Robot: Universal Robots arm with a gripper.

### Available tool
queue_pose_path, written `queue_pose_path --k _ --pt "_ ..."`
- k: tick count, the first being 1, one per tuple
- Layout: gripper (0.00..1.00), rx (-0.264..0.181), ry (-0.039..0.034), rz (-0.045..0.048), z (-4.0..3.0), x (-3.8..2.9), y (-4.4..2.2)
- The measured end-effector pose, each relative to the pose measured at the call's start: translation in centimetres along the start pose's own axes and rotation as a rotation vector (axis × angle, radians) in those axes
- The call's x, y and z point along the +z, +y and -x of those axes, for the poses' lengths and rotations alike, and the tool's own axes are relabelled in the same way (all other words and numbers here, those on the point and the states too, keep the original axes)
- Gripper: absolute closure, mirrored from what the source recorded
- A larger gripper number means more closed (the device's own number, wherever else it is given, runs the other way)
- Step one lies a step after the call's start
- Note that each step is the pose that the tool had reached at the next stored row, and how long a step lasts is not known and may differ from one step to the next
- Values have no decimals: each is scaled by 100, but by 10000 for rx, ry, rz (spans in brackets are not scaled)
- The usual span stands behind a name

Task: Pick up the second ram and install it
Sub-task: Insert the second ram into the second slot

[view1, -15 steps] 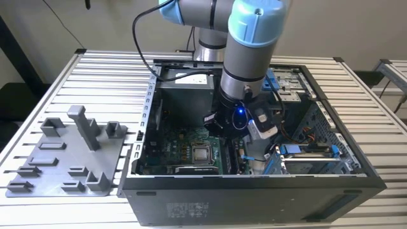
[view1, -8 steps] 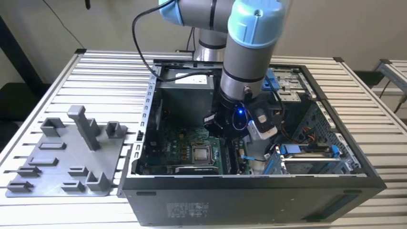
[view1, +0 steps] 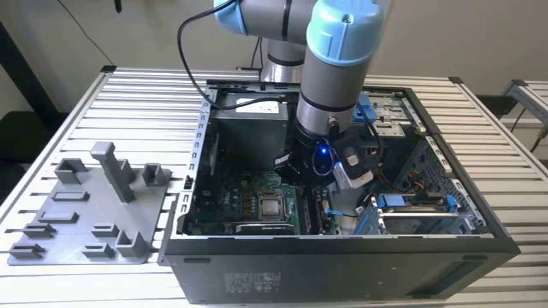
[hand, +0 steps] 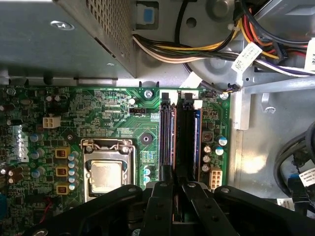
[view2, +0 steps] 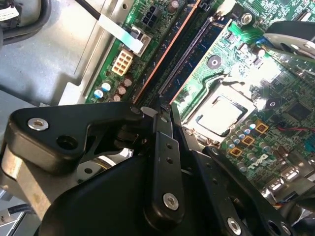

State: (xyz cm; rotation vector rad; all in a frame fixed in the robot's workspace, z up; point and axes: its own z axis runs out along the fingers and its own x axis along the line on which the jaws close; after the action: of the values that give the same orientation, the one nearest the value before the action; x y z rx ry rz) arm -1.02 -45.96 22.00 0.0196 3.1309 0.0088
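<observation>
Gripper [hand: 173,189]: inside the open case [view1: 342,253], low over the board [hand: 113,110]; fingers [hand: 162,196] drawn narrow on the near end of the ram [hand: 186,142], which lies in its slot beside the CPU [hand: 106,177]. In the second wrist view the gripper [view2: 165,110] meets the same ram [view2: 170,54] at the stick's end; whether the ram is fully seated cannot be told.

Ram, position: long dark stick running lengthwise in the slot nearer the CPU. A first stick [hand: 167,132] sits in the adjoining slot, on the side away from the CPU, just beside the ram.

CPU: silver square in a metal frame, on the board, near the slots.

Around the CPU:
- small yellow components [hand: 62,171] and round capacitors [hand: 72,164] on the side away from the slots;
- white connector [hand: 215,177] beyond the slots, at the board's edge;
- power supply [hand: 74,34], grey metal with perforated side, past the board's far edge;
- wire bundle [hand: 197,46], yellow, black and orange, running from the supply over the case floor near the slot ends.

Obstructions: the arm [view1: 334,70] descends through the case opening and covers the slots in the exterior view; the CPU [view1: 272,207] shows beside it there.

Outside the case: grey tray [view1: 90,212] with upright posts, on the slatted table [view1: 145,109], to the exterior view's left.
</observation>
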Motion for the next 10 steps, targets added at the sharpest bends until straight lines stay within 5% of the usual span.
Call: queue_pose_path --k 10 --pt "86 1 7 -4 -1 41 -1"
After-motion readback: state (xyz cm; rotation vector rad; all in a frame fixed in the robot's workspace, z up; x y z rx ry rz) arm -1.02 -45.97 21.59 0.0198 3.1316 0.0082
